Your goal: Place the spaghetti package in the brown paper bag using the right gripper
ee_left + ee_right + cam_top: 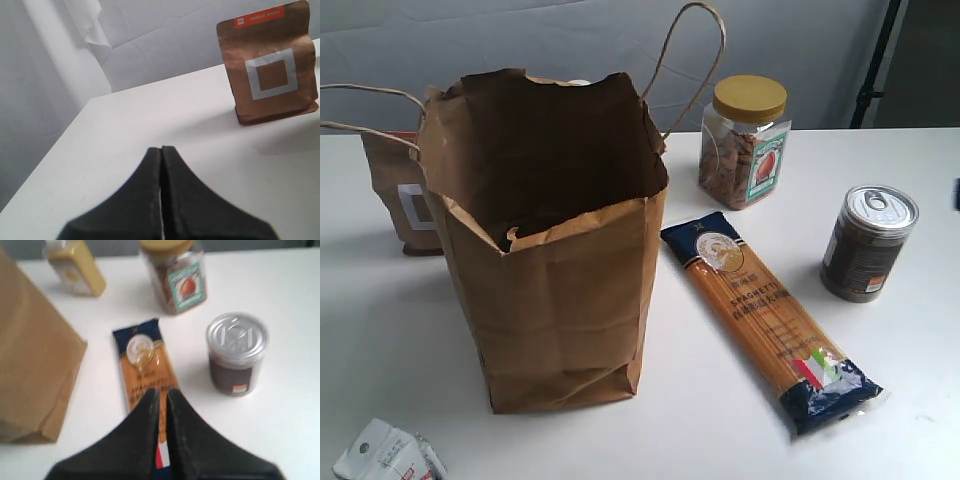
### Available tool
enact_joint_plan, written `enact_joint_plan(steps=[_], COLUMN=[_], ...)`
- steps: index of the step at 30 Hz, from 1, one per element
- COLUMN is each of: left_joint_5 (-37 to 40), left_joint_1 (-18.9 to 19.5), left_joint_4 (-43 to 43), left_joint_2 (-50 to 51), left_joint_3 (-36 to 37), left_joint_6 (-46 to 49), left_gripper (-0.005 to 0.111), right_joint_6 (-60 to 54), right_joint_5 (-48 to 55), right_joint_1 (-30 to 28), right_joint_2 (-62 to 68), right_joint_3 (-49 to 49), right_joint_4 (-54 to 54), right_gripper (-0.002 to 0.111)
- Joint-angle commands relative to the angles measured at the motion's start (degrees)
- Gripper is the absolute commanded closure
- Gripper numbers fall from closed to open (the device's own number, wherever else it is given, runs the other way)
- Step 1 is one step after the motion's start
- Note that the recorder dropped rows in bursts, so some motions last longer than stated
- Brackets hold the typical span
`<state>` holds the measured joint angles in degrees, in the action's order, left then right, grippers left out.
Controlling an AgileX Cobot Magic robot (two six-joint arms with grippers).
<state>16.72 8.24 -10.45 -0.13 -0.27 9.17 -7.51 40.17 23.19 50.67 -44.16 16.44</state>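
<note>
The spaghetti package (765, 315) lies flat on the white table, just right of the brown paper bag (560, 290), its emblem end toward the back. The bag stands upright with its mouth open. In the right wrist view my right gripper (162, 392) hovers above the package (145, 365), its fingers almost together with only a sliver between them and nothing held; the bag (35, 355) is off to one side. My left gripper (161, 148) is shut and empty over bare table. Neither gripper shows in the exterior view.
A gold-lidded clear jar (745, 145) stands behind the package and a dark can (868, 245) to its right. A small brown pouch (405, 200) with a white square label sits behind the bag. A white crumpled packet (390, 455) lies at the front left.
</note>
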Motion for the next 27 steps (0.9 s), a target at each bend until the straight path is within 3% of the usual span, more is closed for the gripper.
enact_joint_plan(steps=[1, 3, 6, 14, 27], left_joint_5=[-0.34, -0.34, -0.34, -0.34, -0.34], left_joint_1=[0.27, 0.27, 0.27, 0.27, 0.27], left_joint_4=[0.26, 0.26, 0.26, 0.26, 0.26], left_joint_2=[0.13, 0.13, 0.13, 0.13, 0.13], left_joint_3=[0.27, 0.27, 0.27, 0.27, 0.27], left_joint_6=[-0.21, -0.21, -0.21, -0.21, -0.21], left_gripper=[0.107, 0.107, 0.107, 0.107, 0.107], right_joint_6=[-1.21, -0.99, -0.86, -1.05, -2.10], right_joint_5=[6.68, 6.70, 6.81, 6.57, 3.90], right_joint_1=[9.02, 12.12, 14.10, 14.90, 15.66], right_joint_2=[21.23, 30.85, 39.46, 55.98, 66.33], right_joint_3=[-10.82, -14.72, -17.80, -26.49, -29.93], right_joint_4=[-5.34, -8.82, -12.19, -17.56, -17.28], right_gripper=[0.057, 0.021, 0.004, 0.004, 0.004])
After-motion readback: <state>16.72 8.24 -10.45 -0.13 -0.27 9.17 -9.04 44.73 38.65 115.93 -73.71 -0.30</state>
